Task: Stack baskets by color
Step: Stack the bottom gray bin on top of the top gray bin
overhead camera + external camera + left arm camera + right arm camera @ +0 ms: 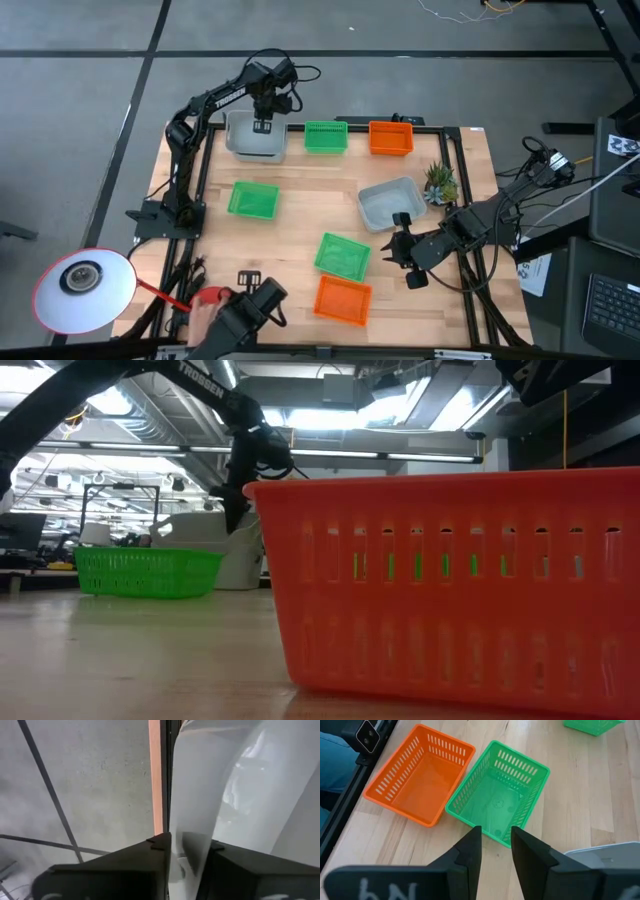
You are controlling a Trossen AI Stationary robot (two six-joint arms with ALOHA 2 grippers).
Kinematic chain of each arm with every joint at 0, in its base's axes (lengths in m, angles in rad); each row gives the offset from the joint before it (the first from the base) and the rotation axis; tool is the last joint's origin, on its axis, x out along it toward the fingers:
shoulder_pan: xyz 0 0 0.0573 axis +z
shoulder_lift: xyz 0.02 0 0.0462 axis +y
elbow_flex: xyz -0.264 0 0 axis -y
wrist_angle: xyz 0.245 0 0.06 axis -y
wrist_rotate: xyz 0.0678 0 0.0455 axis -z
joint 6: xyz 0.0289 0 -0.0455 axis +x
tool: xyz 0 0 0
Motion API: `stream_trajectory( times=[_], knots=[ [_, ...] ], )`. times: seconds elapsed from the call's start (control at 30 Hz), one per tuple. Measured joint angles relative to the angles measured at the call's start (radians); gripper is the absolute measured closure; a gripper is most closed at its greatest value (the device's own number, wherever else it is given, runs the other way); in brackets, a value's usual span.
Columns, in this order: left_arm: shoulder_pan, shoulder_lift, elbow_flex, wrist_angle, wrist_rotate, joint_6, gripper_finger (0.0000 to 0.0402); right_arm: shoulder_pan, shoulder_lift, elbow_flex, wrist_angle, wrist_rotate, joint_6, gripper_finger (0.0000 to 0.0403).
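**My left gripper on the grey basket's wall**

Upper left of the high view: my left gripper point(263, 125) stands over the grey basket point(254, 140) at the table's far edge, fingers point(150, 865) astride its wall; whether they pinch it I cannot tell. Lower right, my right gripper point(400, 240) hangs open between a second grey basket point(388, 203) and a green basket point(342, 256).
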Motion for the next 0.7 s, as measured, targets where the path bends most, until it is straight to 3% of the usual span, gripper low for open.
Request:
stream_trajectory(
  times=[0.13, 0.33, 0.7],
  knots=[
    [0.001, 0.0, 0.0, -0.002, -0.009, 0.0, 0.0397, 0.0, 0.0, 0.0, 0.0, 0.0, -0.001, 0.0299],
    [0.0, -0.003, 0.0, -0.006, -0.083, 0.035, 0.04, 0.0, 0.0, 0.0, 0.0, 0.0, -0.003, 0.0299],
    [0.001, -0.004, 0.0, -0.083, -0.026, 0.022, 0.0401, 0.0, 0.0, 0.0, -0.005, 0.0, -0.004, 0.0299]
  ],
)
